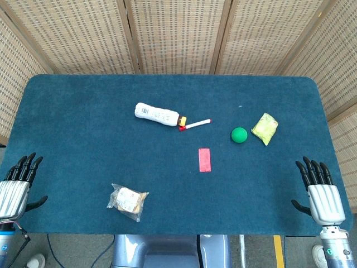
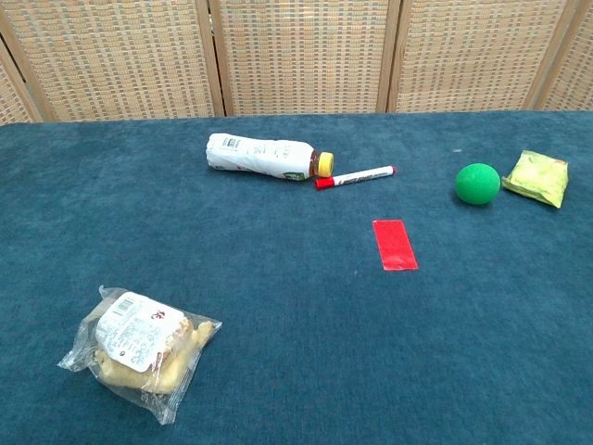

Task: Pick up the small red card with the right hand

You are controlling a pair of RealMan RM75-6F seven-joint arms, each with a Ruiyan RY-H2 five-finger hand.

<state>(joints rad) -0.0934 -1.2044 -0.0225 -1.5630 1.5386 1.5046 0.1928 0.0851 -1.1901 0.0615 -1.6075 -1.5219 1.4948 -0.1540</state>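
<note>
Red card flat on the blue table, near the middle, untouched. Relative to the card: marker and lying bottle beyond it, green ball and yellow packet to the far right, bagged snack to the near left. Right hand released, fingers spread, well right of the card at the table edge. Left hand likewise released, far left.

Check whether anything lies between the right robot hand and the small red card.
Nothing visible does. The right robot hand hovers over the table's near right edge; bare cloth runs to the red card. The green ball lies farther back.
</note>
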